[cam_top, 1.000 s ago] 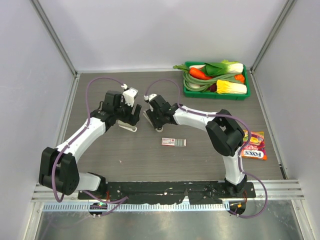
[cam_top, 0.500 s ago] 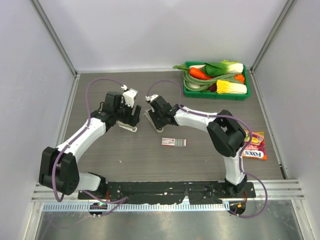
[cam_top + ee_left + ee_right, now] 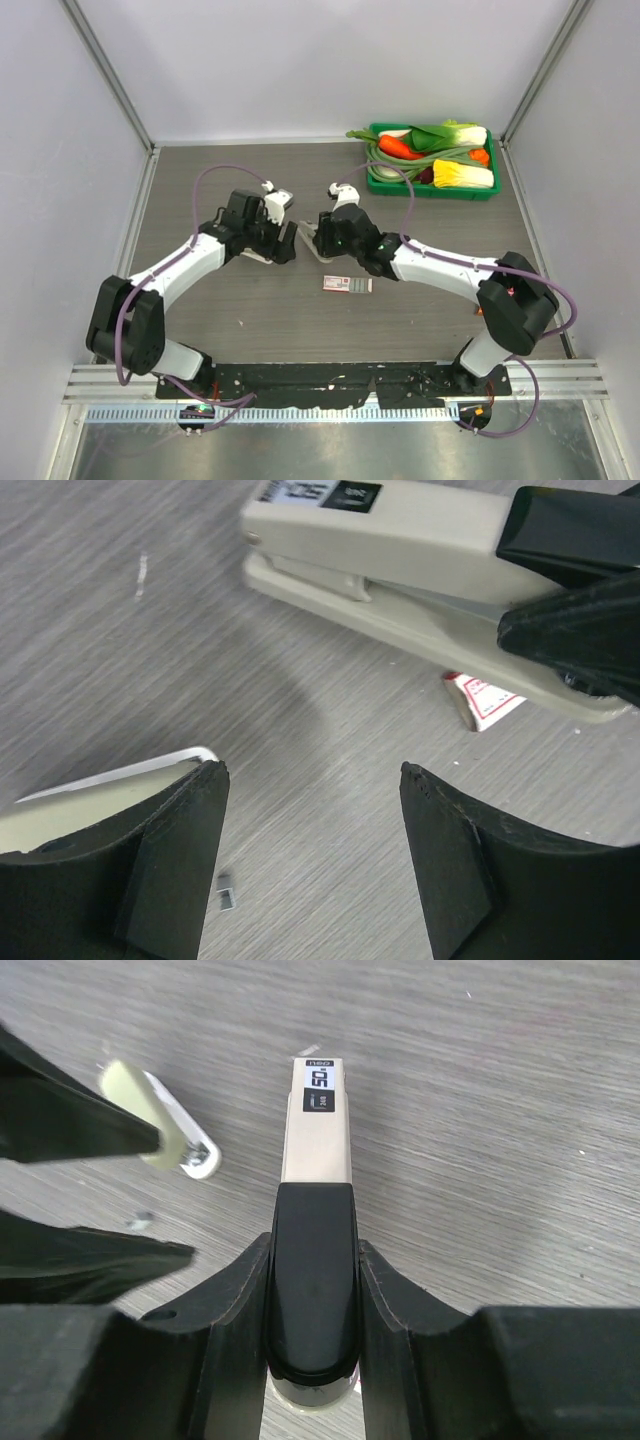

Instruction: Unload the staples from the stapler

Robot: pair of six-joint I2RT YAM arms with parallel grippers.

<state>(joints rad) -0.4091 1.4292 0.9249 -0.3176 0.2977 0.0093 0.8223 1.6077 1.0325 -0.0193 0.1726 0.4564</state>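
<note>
The stapler (image 3: pixel 316 1135), beige-grey with a black rear cap, is clamped between the fingers of my right gripper (image 3: pixel 315 1250). It also shows in the left wrist view (image 3: pixel 400 550) and, small, in the top view (image 3: pixel 304 236). My left gripper (image 3: pixel 312 772) is open and empty just left of the stapler, above bare table; in the top view (image 3: pixel 285 243) it faces my right gripper (image 3: pixel 318 240). A pale beige-and-white flat piece (image 3: pixel 100 792) lies by the left finger (image 3: pixel 170 860). A tiny silvery staple bit (image 3: pixel 228 890) lies on the table between the left fingers.
A flat pink-and-white box (image 3: pixel 347 285) lies just in front of the grippers and shows under the stapler (image 3: pixel 485 695). A green tray of toy vegetables (image 3: pixel 380 187) stands at the back right. A candy packet (image 3: pixel 508 292) lies at the right.
Both grippers have shifted to the right, and the right arm has stretched out, its elbow swinging far right. The stapler moved with the right gripper.
</note>
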